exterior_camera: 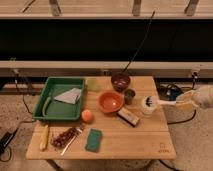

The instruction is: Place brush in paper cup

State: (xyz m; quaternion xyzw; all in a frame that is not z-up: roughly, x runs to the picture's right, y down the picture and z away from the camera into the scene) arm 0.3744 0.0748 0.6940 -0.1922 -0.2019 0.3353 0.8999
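Note:
The brush (159, 103) slants down toward the cup at the table's right side. Its dark head with whitish bristles sits at the mouth of the white paper cup (145, 110), and its white handle runs right, out past the table edge. My gripper (184, 102) is off the right edge of the table, at the end of the white arm, shut on the far end of the brush handle. The cup stands upright next to the small dark metal cup (130, 96).
On the wooden table (130, 142) stand an orange bowl (110, 101), a dark red bowl (120, 80), a yellow-green cup (92, 83) and a tan block (128, 116). A green tray (50, 116) holds a grey cloth. An orange fruit (87, 115), green sponge (93, 140) and banana (44, 137) lie at the front left.

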